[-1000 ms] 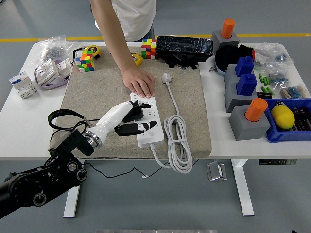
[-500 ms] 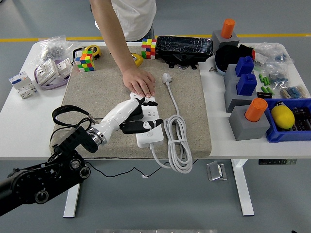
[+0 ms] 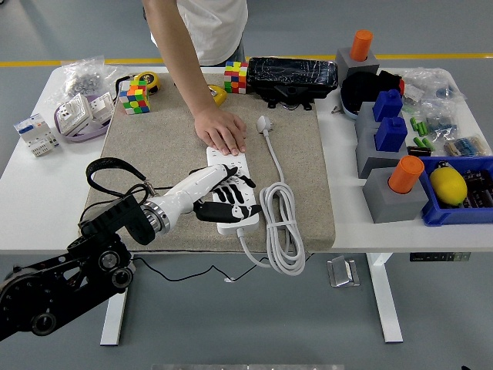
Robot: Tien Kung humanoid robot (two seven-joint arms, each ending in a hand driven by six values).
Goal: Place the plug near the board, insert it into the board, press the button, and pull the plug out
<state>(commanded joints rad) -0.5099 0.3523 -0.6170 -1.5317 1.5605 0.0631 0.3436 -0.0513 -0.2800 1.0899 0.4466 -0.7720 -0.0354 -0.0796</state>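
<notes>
A white power strip [image 3: 231,163] lies lengthwise on the tan mat [image 3: 154,154]. Its far end is held down by a person's hand [image 3: 222,132]. My left hand [image 3: 228,197], white with black fingertips, reaches in from the lower left and lies across the strip's near half. Its fingers curl over the strip's face; a black plug sits behind the hand at the strip's left side, and the hand hides most of the plug. Whether the pins sit in a socket cannot be told. The strip's own white plug [image 3: 264,123] lies loose on the mat to the right. My right arm is out of view.
The strip's white cable [image 3: 282,223] lies coiled by the mat's near right corner. Colour cubes [image 3: 133,99] and a black box [image 3: 293,75] stand along the mat's far edge. Grey blocks with blue and orange tops [image 3: 393,181] and a blue bin [image 3: 462,193] fill the right side.
My left hand has slid right and a little nearer, from beside the strip's left edge to over its near half, leaving the black plug behind at the strip's left side. The person's hand has stayed on the far end.
</notes>
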